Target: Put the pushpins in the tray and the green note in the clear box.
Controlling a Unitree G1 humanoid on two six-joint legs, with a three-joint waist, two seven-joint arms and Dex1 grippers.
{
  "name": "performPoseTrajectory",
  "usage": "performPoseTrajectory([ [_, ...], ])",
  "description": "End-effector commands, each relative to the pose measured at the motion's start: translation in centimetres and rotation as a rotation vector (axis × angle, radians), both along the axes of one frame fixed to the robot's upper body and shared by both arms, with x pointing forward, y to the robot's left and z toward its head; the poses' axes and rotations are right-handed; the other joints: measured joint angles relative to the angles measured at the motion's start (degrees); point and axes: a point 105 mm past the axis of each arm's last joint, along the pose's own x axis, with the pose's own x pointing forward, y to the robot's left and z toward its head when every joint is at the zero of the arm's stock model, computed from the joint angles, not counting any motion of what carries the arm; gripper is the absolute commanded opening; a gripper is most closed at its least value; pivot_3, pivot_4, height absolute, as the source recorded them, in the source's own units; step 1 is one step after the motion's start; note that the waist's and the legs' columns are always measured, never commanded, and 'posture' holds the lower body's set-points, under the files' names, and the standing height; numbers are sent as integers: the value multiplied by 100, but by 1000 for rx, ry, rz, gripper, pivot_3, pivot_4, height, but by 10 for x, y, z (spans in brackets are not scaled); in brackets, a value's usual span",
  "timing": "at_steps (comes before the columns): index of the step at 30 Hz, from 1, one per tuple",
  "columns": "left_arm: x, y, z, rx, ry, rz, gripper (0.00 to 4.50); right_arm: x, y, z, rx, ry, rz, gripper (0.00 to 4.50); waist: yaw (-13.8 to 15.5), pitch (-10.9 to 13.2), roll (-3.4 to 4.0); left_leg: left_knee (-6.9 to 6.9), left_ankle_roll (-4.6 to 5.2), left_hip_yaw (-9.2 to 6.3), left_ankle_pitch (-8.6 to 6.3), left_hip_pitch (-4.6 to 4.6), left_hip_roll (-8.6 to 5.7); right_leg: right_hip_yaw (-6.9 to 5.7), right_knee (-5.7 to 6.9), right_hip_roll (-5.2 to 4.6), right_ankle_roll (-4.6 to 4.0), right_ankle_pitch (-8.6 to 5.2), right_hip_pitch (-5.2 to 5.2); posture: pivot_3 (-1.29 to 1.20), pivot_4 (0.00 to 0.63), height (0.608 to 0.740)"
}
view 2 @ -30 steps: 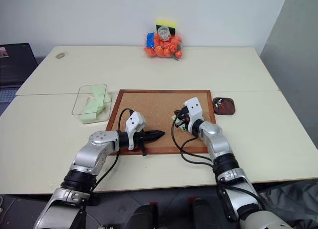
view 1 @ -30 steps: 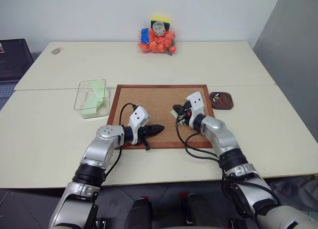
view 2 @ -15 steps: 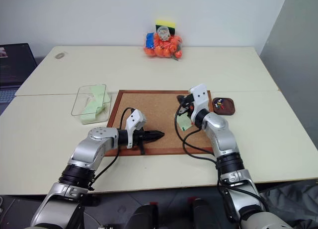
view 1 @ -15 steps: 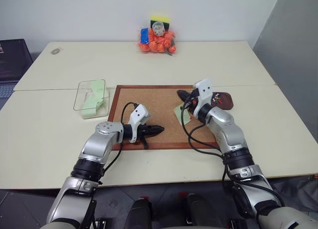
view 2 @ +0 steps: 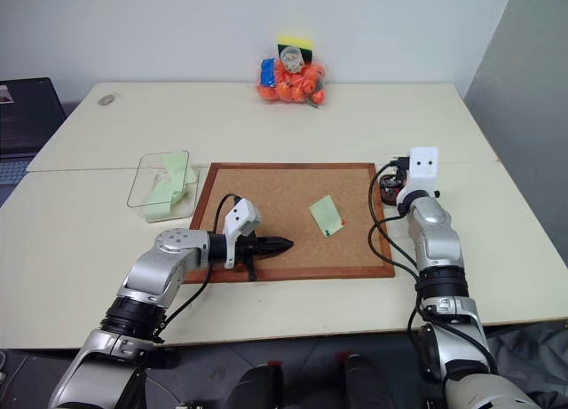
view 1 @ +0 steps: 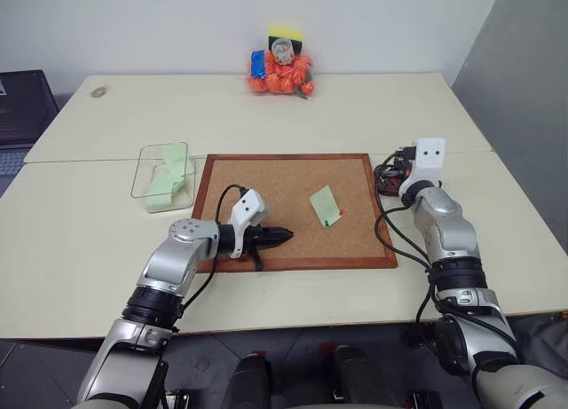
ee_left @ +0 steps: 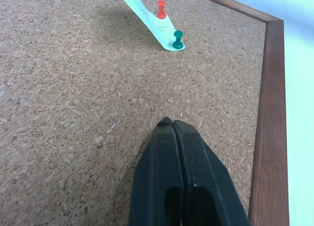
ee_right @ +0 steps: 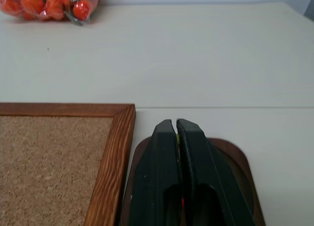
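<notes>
From the head views, the green note (view 1: 326, 205) lay on the corkboard (view 1: 266, 183), right of centre, with open cork around it; the clear box (view 1: 164, 174) sat off the corkboard's left edge. In the left wrist view, the left gripper (ee_left: 172, 125) was closed and empty over cork, pushpins (ee_left: 177, 39) at the note's corner. In the right wrist view, the right gripper (ee_right: 175, 124) was closed above the tray (ee_right: 235, 157) beside the corkboard's frame.

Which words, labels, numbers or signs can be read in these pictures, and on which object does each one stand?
No text can be read.
Green note on the corkboard: faint pen-like marks, too small to read.
Bag of orange items at the table's far edge: no legible label.
Screen at the far left: content too blurred to read.
</notes>
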Motion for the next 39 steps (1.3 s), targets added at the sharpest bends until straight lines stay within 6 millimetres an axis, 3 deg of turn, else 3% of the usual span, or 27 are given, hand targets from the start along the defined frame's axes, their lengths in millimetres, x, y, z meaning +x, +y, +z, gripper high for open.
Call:
performPoseTrajectory([
  [1,-11,1,-26,52,108,-27,0,2,-4,13,42,-32,-14,19,1,0,0,0,0,0,0,0,0,-1,0,0,0,0,0,0,150,740],
  [2,-10,1,-25,53,107,-27,0,2,-5,12,43,-30,-23,19,1,0,0,0,0,0,0,0,0,-1,0,0,0,0,0,0,150,740],
  [3,-10,2,-25,54,106,-27,0,3,-7,12,41,-29,-32,468,1,0,0,0,0,0,0,0,0,-1,0,0,1,0,0,0,150,740],
  [5,-9,2,-24,55,103,-26,0,4,-11,11,37,-28,-46,925,2,0,0,0,0,0,0,0,0,-2,0,0,1,0,0,0,150,740],
  [17,2,3,-24,43,84,23,0,4,-22,16,20,-45,-89,3294,5,0,1,1,0,-1,0,0,-1,-2,0,-1,1,0,1,0,150,740],
  [20,4,4,-25,46,82,29,0,-1,-16,25,2,-85,-25,3954,14,0,1,2,0,-1,0,-1,-1,-2,0,-1,2,0,1,0,150,740],
  [23,9,7,-29,57,80,51,0,-13,-2,23,-29,-81,100,3954,56,-2,5,2,0,-1,0,-1,-3,-2,0,-2,3,0,1,0,150,740],
  [33,12,6,-30,52,76,40,0,-94,70,12,-83,-63,747,3954,99,-9,12,13,2,-7,1,7,-2,-8,-2,-1,16,7,15,0,150,740],
  [36,11,6,-30,51,79,34,0,-101,80,6,-91,-47,811,3954,100,-10,11,14,2,-14,1,17,-1,-17,-4,0,16,7,27,0,150,740],
  [39,11,4,-29,49,81,25,0,-96,85,0,-78,-37,800,3954,101,-10,11,14,2,-14,1,16,-1,-17,-6,-1,15,6,28,0,150,740],
])
